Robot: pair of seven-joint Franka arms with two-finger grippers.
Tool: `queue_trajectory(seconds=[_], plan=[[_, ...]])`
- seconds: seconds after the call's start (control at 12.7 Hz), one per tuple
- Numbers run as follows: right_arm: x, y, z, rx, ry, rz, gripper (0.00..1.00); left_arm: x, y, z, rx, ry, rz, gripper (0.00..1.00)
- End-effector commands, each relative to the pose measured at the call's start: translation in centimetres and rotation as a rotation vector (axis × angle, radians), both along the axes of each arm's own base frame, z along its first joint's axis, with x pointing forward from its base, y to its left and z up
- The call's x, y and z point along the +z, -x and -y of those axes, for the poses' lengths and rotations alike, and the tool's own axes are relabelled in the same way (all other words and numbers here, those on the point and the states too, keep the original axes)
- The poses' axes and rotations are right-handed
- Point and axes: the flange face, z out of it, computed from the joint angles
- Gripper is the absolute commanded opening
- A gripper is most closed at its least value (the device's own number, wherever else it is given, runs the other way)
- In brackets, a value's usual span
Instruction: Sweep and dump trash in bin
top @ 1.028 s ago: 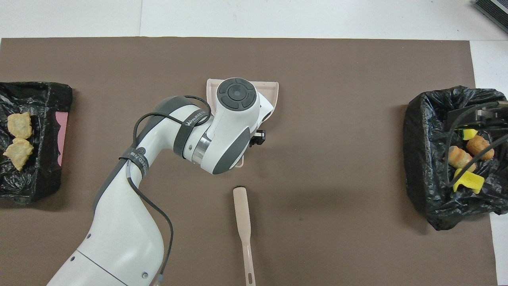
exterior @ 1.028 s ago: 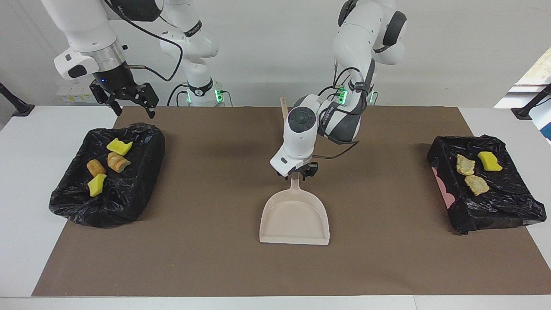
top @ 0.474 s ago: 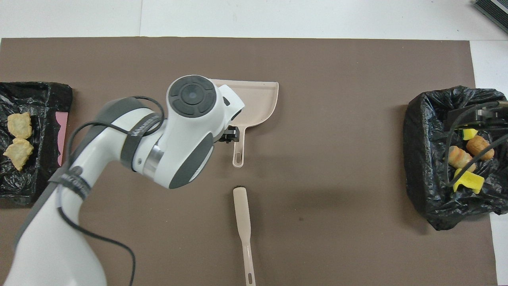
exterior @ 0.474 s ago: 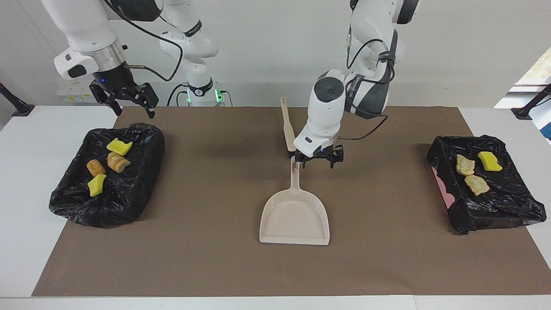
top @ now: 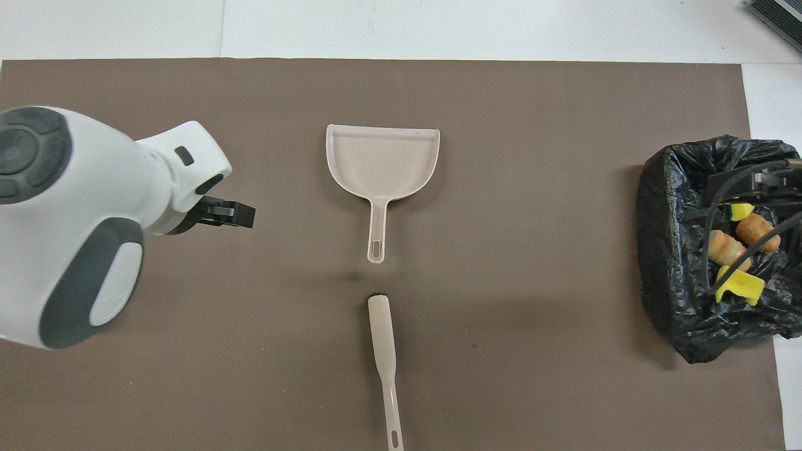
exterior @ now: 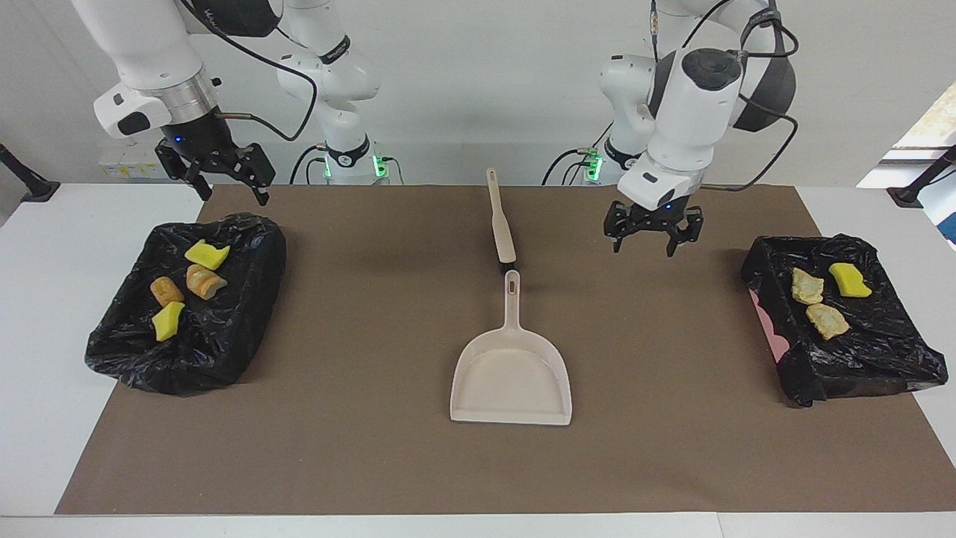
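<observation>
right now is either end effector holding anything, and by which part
Nothing is held. The left end effector is open over the bare mat; the right end effector is open above a bin. The dustpan lies untouched.

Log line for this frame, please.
left gripper: open, over mat | right gripper: open, above bin | dustpan: down, unheld | trash: binned

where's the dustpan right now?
The dustpan lies flat mid-mat, held by neither gripper, pan mouth away from the robots. Its handle points at the brush, which lies just nearer the robots.
</observation>
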Motion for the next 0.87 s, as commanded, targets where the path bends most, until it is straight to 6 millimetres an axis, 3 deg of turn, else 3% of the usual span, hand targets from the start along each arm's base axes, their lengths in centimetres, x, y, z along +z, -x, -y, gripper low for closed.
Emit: queue_trajectory(seconds=[0.0, 0.24, 0.4, 0.63, 0.79], plan=[[0.1, 0.8, 0.5, -0.031, -0.015, 0.000, 1.00, 4.3, 0.2, -4.4, -0.025, -0.008, -0.018, 1.00], [0.1, 0.7, -0.2, -0.019, -0.017, 0.000, 1.00, 10.8, 0.1, -10.2, -0.069, -0.006, -0.030, 1.00], [0.1, 0.7, -0.2, -0.018, -0.017, 0.001, 1.00, 12.6, 0.3, -12.6, -0.025, 0.047, -0.046, 1.00], [0.1, 0.8, -0.6, -0.008, -0.016, 0.001, 1.00, 14.2, -0.4, -13.3, -0.014, 0.053, -0.092, 1.00], [0.2, 0.8, -0.6, -0.006, -0.016, 0.003, 1.00, 14.9, 1.0, -14.1, 0.006, 0.051, -0.094, 1.00]])
